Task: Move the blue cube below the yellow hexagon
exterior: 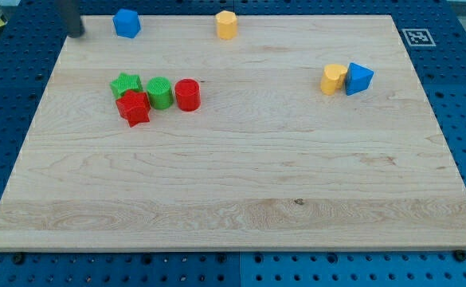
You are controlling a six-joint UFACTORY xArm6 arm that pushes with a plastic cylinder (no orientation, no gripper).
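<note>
Pale wooden board [240, 183] on blue pegboard bench [456, 48], blocks scattered.
My tip [75, 33], a bare rod holding nothing, sits left of blue cube [127, 23]; yellow hexagon [226, 25] lies right of the cube, along the board's top edge.

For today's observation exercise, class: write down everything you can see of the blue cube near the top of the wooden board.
The blue cube is a small, solid-looking block of plain bright blue with a matte, plastic-like surface. It sits flat and upright on the wooden board, close to the board's top edge in the view's upper left. Nothing touches it. My tip stands apart to its left, and the yellow hexagon lies well off to its right, at about the same height in the view.
</note>
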